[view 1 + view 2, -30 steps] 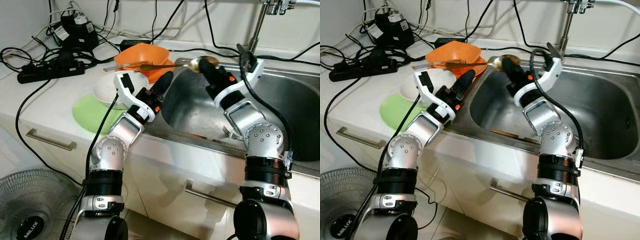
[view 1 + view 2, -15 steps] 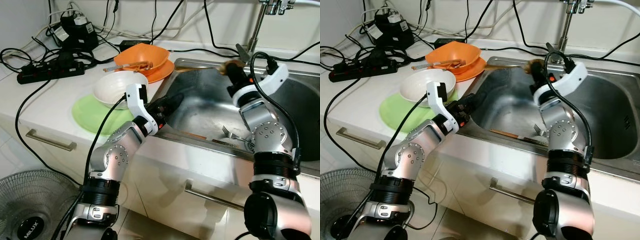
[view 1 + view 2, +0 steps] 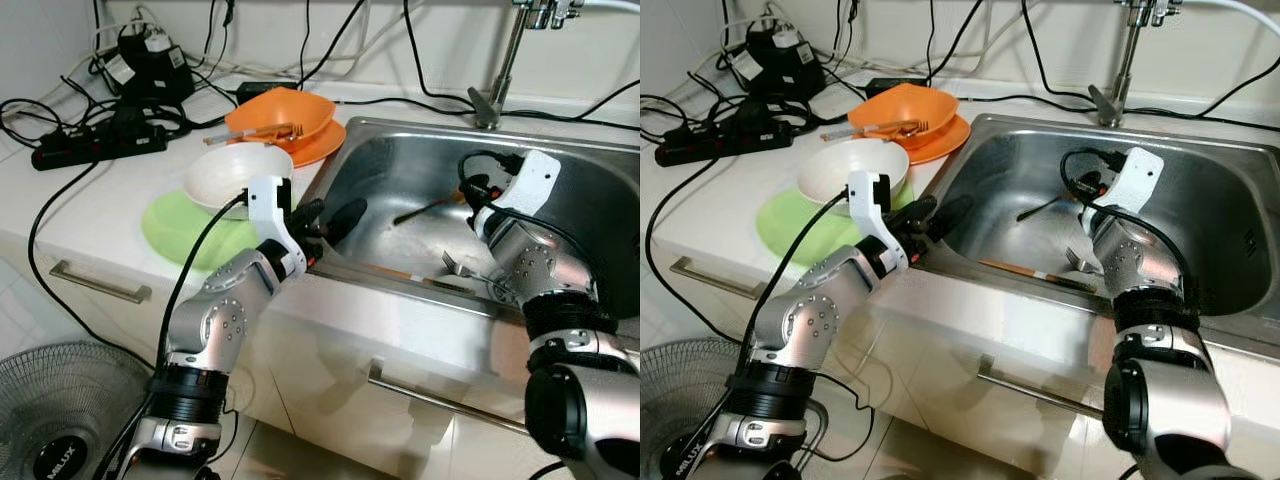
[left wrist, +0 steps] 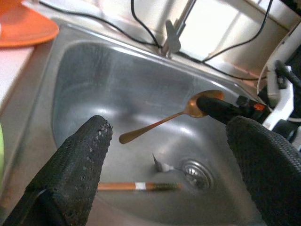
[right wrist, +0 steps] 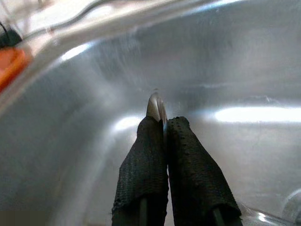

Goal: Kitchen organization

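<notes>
two grippers, one spoon, two forks, one chopstick-like stick, two bowls and two plates appeared at this moment. the spoon (image 4: 162, 121) was copper-gold, slim-handled, with an oval bowl end. it sat inside the steel sink (image 3: 400, 175), at the centre right of the left eye view, its long axis running diagonally: bowl end toward the upper right, handle tip toward the lower left, above the basin floor. the right gripper (image 4: 211, 107), down inside the sink, had its two black fingers (image 5: 146, 160) pressed together on the spoon's bowl end, a sliver of metal showing between the tips. the left gripper (image 3: 325, 222) hovered at the sink's left rim, at the middle of the left eye view, with its fingers (image 4: 77, 162) spread wide and nothing between them.

on the basin floor lay one fork (image 3: 462, 268) in the lower right and one brown stick with a white band (image 4: 136, 186) along the near wall, near the drain (image 4: 195, 173). on the counter, in the upper left, one white bowl (image 3: 238, 172) rested on one green plate (image 3: 180, 225); behind it one orange bowl (image 3: 280, 108), holding utensils, stood on one orange plate (image 3: 325, 140). the tap (image 3: 497, 75) rose at the top right, and a black power strip (image 3: 95, 145) with cables lay at the far left.
</notes>
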`<state>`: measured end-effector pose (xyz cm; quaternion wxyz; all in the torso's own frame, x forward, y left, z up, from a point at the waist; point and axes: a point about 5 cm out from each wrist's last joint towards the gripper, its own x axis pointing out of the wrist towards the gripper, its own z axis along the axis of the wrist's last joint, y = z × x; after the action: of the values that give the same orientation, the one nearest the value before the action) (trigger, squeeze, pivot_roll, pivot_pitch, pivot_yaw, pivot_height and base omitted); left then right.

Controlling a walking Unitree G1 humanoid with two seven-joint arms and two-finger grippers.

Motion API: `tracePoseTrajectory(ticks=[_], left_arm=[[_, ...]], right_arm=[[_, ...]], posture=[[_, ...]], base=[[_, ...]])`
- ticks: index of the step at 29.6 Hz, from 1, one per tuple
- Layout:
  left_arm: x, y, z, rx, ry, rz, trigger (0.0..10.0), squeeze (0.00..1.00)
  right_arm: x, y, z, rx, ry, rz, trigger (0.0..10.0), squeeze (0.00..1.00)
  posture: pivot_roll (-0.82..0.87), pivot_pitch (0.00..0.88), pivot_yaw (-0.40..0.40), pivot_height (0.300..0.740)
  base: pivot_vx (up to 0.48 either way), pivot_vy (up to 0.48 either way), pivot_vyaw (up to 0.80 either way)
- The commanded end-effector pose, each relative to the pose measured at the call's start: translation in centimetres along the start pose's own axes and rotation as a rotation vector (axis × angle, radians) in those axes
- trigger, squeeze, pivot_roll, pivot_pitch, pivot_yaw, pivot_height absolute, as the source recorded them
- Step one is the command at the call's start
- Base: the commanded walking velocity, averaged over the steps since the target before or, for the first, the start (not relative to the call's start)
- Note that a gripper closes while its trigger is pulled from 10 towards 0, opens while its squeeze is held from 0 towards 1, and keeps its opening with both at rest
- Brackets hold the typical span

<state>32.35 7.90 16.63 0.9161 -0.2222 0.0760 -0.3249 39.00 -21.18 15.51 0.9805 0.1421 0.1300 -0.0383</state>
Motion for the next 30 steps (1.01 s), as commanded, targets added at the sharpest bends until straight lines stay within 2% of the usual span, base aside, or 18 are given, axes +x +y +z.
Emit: tracePoseTrajectory(ticks=[1, 3, 4, 6, 12, 20, 25, 26, 27, 29, 30], left_arm=[[-0.3, -0.3, 0.2, 0.026, 0.016, -0.016, 10.0, 1.00], [-0.4, -0.4, 0.1, 0.032, 0.025, -0.020, 10.0, 1.00], [-0.7, -0.3, -0.2, 0.042, 0.051, -0.020, 10.0, 1.00], [-0.8, -0.2, -0.5, 0.068, 0.080, -0.012, 10.0, 1.00], [-1.2, 0.0, -0.8, 0.088, 0.132, -0.018, 10.0, 1.00], [-1.4, -0.2, -1.2, 0.102, 0.186, -0.040, 10.0, 1.00], [-1.5, -0.2, -1.4, 0.106, 0.206, -0.043, 10.0, 1.00], [-1.5, -0.1, -1.4, 0.106, 0.208, -0.045, 10.0, 1.00], [-1.5, -0.1, -1.4, 0.106, 0.210, -0.046, 10.0, 1.00], [-1.6, -0.1, -1.4, 0.107, 0.215, -0.047, 10.0, 1.00], [-1.6, -0.1, -1.4, 0.107, 0.215, -0.047, 10.0, 1.00]], right_arm=[[0.3, 0.6, 0.3, -0.052, 0.016, 0.025, 0.0, 0.00], [0.4, 0.5, 0.1, -0.068, 0.037, 0.022, 0.0, 0.00], [0.5, 0.0, -0.6, -0.120, 0.072, 0.001, 0.0, 0.00], [0.5, -0.4, -1.2, -0.143, 0.106, -0.009, 0.0, 0.00], [0.4, -0.3, -2.6, -0.232, 0.189, 0.030, 0.0, 0.00], [0.3, -0.4, -4.0, -0.344, 0.246, 0.071, 0.0, 0.00], [0.2, -0.5, -4.2, -0.365, 0.259, 0.074, 0.0, 0.00], [0.2, -0.5, -4.3, -0.375, 0.264, 0.076, 0.6, 0.00], [0.2, -0.6, -4.4, -0.384, 0.267, 0.078, 0.6, 0.00], [0.2, -0.6, -4.5, -0.404, 0.275, 0.081, 4.2, 0.00], [0.2, -0.6, -4.5, -0.404, 0.275, 0.081, 4.2, 0.00]], posture=[[-0.06, 0.014, 0.120, 0.740], [-0.06, 0.014, 0.120, 0.740], [-0.06, 0.016, 0.120, 0.740], [-0.05, 0.019, 0.119, 0.740], [-0.05, 0.020, 0.123, 0.740], [-0.05, 0.017, 0.126, 0.740], [-0.04, 0.017, 0.129, 0.740], [-0.04, 0.016, 0.130, 0.740], [-0.04, 0.016, 0.130, 0.740], [-0.04, 0.014, 0.132, 0.740], [-0.04, 0.014, 0.132, 0.740]], base=[[0.000, 0.000, 0.00], [0.000, 0.000, 0.00], [0.000, 0.000, 0.00], [0.000, 0.000, 0.00], [0.000, 0.000, 0.00], [0.000, 0.000, 0.00], [0.000, 0.000, 0.00], [0.000, 0.000, 0.00], [0.000, 0.000, 0.00], [0.000, 0.000, 0.00], [0.000, 0.000, 0.00]])
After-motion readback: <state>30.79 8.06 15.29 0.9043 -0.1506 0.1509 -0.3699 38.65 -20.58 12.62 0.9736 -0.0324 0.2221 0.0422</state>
